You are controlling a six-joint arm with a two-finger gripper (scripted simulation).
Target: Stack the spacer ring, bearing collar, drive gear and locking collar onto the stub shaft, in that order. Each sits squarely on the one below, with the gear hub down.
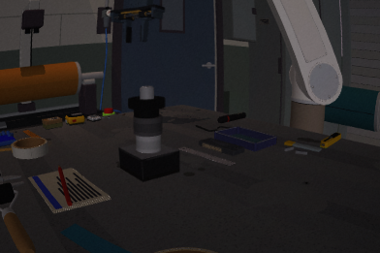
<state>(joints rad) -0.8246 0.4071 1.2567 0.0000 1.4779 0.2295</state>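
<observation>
My gripper (pixel 136 33) hangs high above the bench, well behind the stub shaft (pixel 146 92), and it is open with nothing in it. The shaft stands on a black square base (pixel 149 161) left of centre. On the shaft sit a pale ring (pixel 148 143) at the bottom, a grey collar (pixel 147 126) on it, and a wider black part (pixel 146 106) above that. The shaft's white tip shows above the black part. The black upper pieces are too dark to tell apart.
A blue tray (pixel 245 137) lies right of the stack, with a steel ruler (pixel 207 156) and a dark block (pixel 221 146) between them. A tape roll (pixel 29 148) and a card with a red pen (pixel 65 188) lie to the left. An orange cylinder (pixel 39 82) stands behind.
</observation>
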